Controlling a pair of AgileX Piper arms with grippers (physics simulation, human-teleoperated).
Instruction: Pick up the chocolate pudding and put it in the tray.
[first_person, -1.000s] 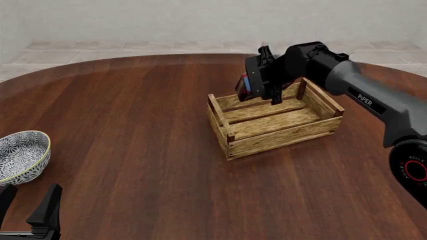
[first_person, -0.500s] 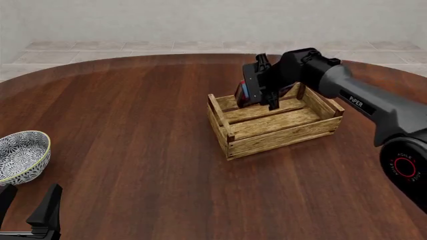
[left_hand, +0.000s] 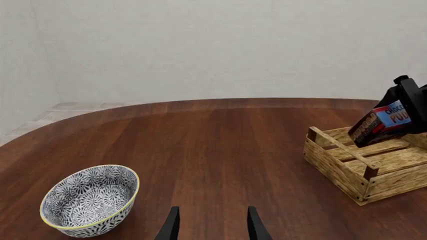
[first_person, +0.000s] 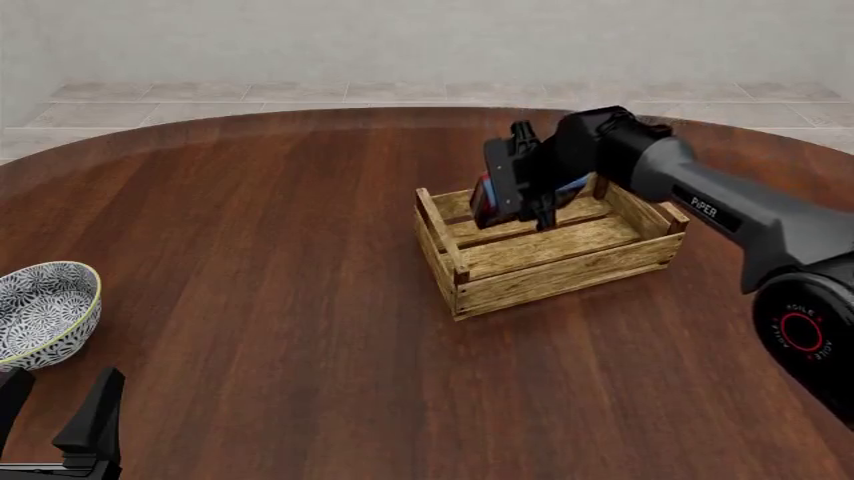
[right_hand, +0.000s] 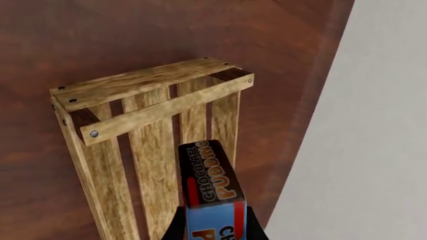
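Clamped on the chocolate pudding (first_person: 489, 197), the right gripper (first_person: 514, 195) held the carton tilted over the far side of the tray (first_person: 561, 265), its lower end dipping inside the slatted walls. Down at the near edge, the left gripper (left_hand: 211, 224) hung with jaws parted and empty, beside the patterned bowl (first_person: 43, 308) on the table (first_person: 267, 300).

A blue-and-white patterned bowl (first_person: 44, 312) with a yellow rim sits upright near the round wooden table's (first_person: 267, 250) left edge.
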